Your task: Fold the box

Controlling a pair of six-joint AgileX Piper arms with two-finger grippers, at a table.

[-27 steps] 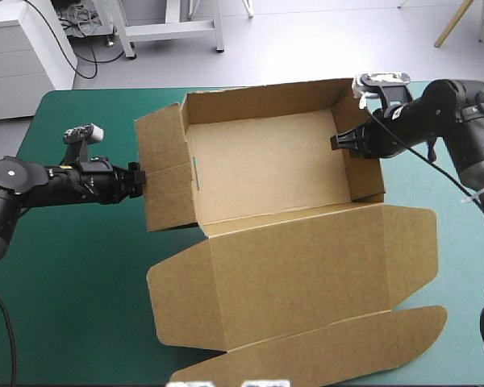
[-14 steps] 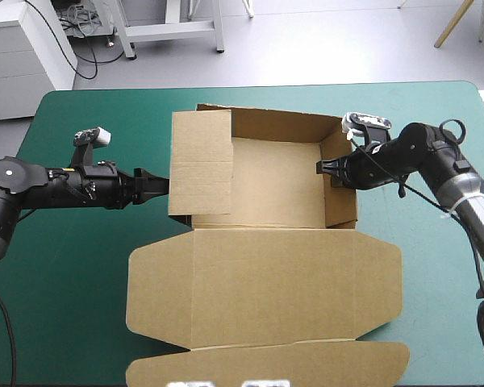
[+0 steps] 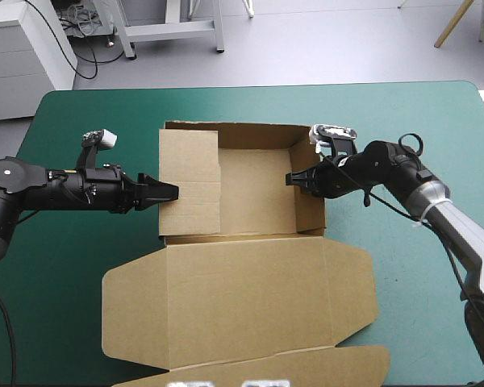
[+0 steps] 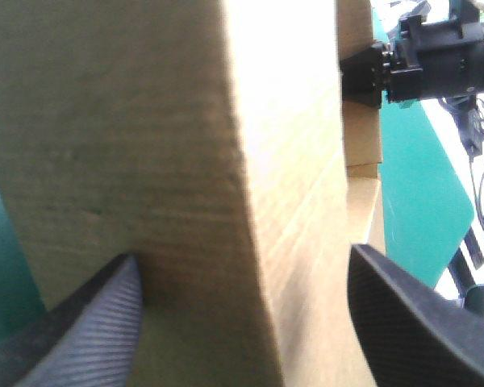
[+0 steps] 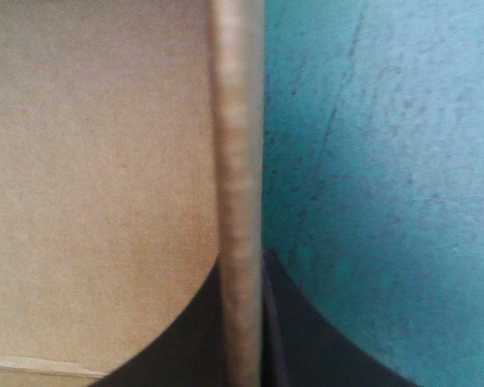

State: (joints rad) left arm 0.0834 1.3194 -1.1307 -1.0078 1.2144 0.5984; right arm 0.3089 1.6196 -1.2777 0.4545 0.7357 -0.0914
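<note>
The brown box (image 3: pixel 254 189) sits mid-table as an open tray, its wide lid (image 3: pixel 242 290) flat toward the near edge. Its left flap (image 3: pixel 189 181) stands roughly upright. My left gripper (image 3: pixel 169 192) is open, its tips at that flap's outer edge. In the left wrist view the board (image 4: pixel 185 145) fills the space between the spread fingers of the gripper (image 4: pixel 242 254). My right gripper (image 3: pixel 293 179) is shut on the box's right wall (image 3: pixel 310 197). The wall's edge (image 5: pixel 238 121) runs straight between its fingers (image 5: pixel 242 266). Beyond the box, the left wrist view shows the right gripper (image 4: pixel 363 71).
The lid's front flap (image 3: pixel 274 369) reaches the table's near edge. Bare teal-green cover (image 3: pixel 56 266) lies left of the box and more (image 3: pixel 419 306) to its right. A white cabinet (image 3: pixel 16 56) stands off the far left corner.
The box has turned square and slid left and toward the near edge. Its left flap still stands roughly upright. Only the right gripper moved left with it.
</note>
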